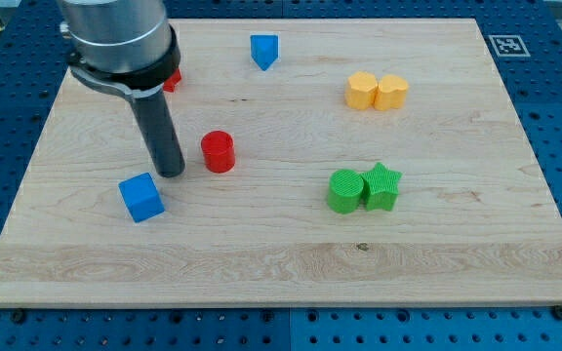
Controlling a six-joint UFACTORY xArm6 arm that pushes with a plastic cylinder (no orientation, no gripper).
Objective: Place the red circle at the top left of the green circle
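The red circle (219, 151) stands left of the board's middle. The green circle (344, 190) stands well to its right and a little lower, touching a green star (382, 186) on its right side. My tip (173, 173) rests on the board just left of the red circle, a small gap apart, and above right of a blue cube (142, 197).
Another red block (172, 78) is partly hidden behind the arm at the upper left. A blue pointed block (263, 51) sits near the top. A yellow hexagon (362, 91) and a yellow heart (391, 92) touch at the upper right. The wooden board (281, 283) lies on a blue pegboard.
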